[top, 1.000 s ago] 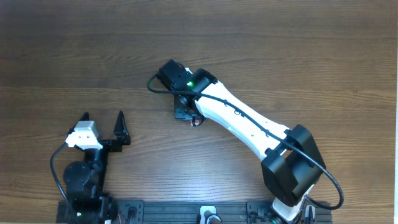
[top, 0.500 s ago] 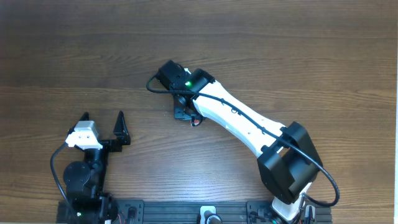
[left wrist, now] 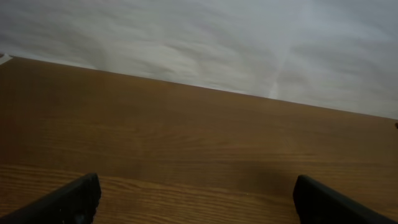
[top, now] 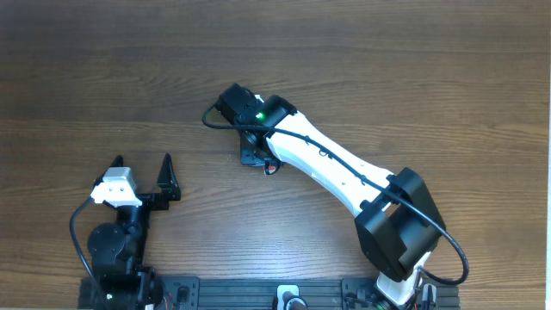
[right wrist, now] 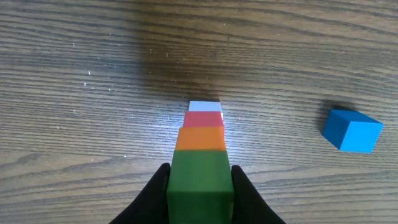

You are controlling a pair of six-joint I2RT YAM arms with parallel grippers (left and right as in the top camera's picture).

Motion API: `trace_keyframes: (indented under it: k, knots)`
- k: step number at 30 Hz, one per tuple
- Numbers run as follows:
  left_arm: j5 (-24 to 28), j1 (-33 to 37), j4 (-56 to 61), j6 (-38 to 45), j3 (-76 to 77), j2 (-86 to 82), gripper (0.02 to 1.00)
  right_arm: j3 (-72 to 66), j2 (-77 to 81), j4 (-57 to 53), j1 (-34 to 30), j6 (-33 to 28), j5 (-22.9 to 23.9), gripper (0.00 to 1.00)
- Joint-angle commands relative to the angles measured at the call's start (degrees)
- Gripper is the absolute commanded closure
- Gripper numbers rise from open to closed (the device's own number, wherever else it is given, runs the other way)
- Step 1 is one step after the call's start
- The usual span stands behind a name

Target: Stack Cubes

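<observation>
A stack of cubes stands on the wooden table point(right wrist: 74, 74): white point(right wrist: 204, 106) at the bottom, then red point(right wrist: 203, 118), then orange point(right wrist: 200, 138), with a green cube point(right wrist: 200, 183) on top. My right gripper point(right wrist: 200, 193) is shut on the green cube, one finger against each of its sides. A blue cube point(right wrist: 352, 129) lies alone on the table beside the stack. In the top view the right gripper point(top: 256, 153) is over the table's middle, with a bit of red point(top: 271, 168) showing beneath it. My left gripper point(top: 142, 161) stands open and empty near its base, its fingers point(left wrist: 68, 199) wide apart.
The right arm point(top: 336, 172) lies diagonally across the table from the bottom right. Bare wood stretches on all sides of the stack. In the left wrist view a pale wall point(left wrist: 199, 43) rises behind the table's far edge.
The right arm's elbow has shifted slightly to the left. Its gripper stays in place over the stack. The left arm has not moved.
</observation>
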Motion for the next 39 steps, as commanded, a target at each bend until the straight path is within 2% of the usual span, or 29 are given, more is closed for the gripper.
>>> trace_keyframes:
  k: [1,8,19,33,39]
  knots:
    - [0.5,0.0,-0.2,0.9,-0.3,-0.5,0.018,1.2,0.8,0.3,-0.2,-0.4,0.2,0.882]
    - [0.5,0.0,-0.2,0.9,-0.3,-0.5,0.018,1.2,0.8,0.3,-0.2,-0.5,0.2,0.853]
    - [0.5,0.0,-0.2,0.9,-0.3,-0.5,0.018,1.2,1.2,0.3,-0.2,-0.5,0.4,0.746]
    - [0.5,0.0,-0.2,0.9,-0.3,-0.5,0.018,1.2,2.1,0.3,-0.3,-0.5,0.4,0.724]
    - [0.5,0.0,-0.2,0.9,-0.3,-0.5,0.018,1.2,2.1,0.3,-0.3,-0.5,0.4,0.610]
